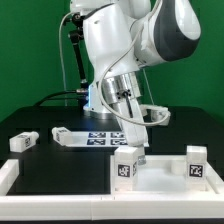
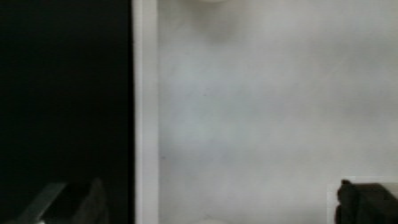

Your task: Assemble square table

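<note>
Ext. view: the top [image 1: 165,182] lies flat on the black table [image 1: 55,165], on the ext. view's right; 1st leg [image 1: 126,166] stands upright at the top's corner on the ext. view's left, tag facing the cam; 2nd leg [image 1: 197,164] stands upright at the top's near side, on the ext. view's right; can't tell if they sit in holes or just on the top; 3rd leg [image 1: 22,142] lies well apart from the top, far over on the ext. view's left; marker board [image 1: 100,137] lies flat behind the top, w/ the arm [image 1: 120,50] leaning over it; gripper [image 1: 137,148] hangs just above the top's edge, right beside the 1st leg; rail [image 1: 10,178] runs low beside the top on the ext. view's left.

Wrist view: a big white face [image 2: 267,100] fills most of the pic, black table next to it; can't tell if it's the top or a leg; dark fingertips [image 2: 368,200] show far apart; gripper [image 2: 214,205] is wide, holding nothing.
</note>
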Robot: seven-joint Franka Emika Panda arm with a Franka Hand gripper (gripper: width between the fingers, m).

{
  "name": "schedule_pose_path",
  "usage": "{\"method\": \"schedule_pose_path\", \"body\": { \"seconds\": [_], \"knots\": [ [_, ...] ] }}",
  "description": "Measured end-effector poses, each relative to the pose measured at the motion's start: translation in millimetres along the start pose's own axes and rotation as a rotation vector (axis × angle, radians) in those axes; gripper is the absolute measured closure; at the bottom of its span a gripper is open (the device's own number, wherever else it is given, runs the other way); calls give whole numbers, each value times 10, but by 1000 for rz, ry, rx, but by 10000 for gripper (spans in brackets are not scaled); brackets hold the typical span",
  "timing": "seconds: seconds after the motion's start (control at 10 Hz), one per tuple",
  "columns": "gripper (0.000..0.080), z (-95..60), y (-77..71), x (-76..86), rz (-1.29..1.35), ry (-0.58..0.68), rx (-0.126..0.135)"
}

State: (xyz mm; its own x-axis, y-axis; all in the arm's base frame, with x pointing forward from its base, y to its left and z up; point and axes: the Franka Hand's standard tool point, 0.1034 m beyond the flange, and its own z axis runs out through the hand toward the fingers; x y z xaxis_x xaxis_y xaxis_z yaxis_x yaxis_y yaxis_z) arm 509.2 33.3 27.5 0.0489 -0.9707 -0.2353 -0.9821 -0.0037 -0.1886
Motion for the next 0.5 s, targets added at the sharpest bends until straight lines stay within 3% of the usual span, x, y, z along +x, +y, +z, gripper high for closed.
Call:
{"method": "schedule_pose_path", "body": {
  "seconds": [0.5],
  "knots": [
    [151, 0, 5, 31, 2, 2, 0]
  ]
}}
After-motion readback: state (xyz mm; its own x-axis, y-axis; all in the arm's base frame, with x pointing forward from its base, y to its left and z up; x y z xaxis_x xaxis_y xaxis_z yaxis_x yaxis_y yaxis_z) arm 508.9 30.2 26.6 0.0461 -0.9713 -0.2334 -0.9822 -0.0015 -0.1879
